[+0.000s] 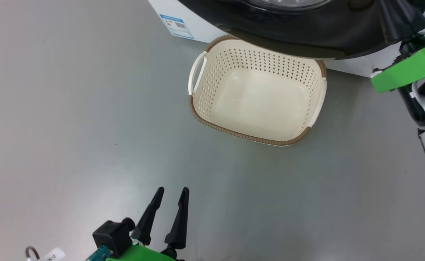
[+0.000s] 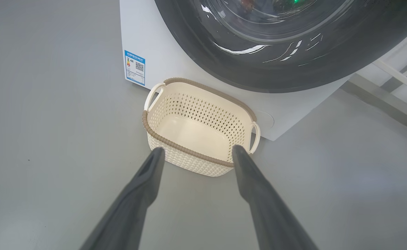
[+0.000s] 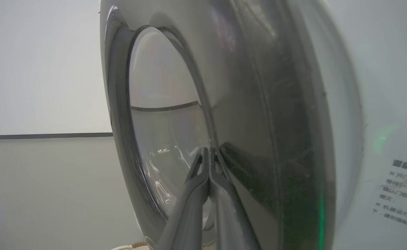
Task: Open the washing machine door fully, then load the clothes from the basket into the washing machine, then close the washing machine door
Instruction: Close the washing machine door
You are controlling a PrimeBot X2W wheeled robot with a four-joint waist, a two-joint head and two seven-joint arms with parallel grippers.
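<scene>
Head view: the basket (image 1: 212, 98) stands on the floor (image 1: 71, 127) against the washer (image 1: 187, 16), its far rim under the door (image 1: 288, 32).

Left wrist view: the left gripper (image 2: 197, 148) hangs spread wide, holding nothing, just short of the basket's near rim.

Right wrist view: the right gripper (image 3: 209, 150), pinched together on nothing, points at the door's ring beside the glass.

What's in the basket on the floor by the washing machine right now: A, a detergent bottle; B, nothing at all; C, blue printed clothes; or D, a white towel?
B: the basket has its cream bottom and perforated walls bare, with no fabric or other item inside.
</scene>
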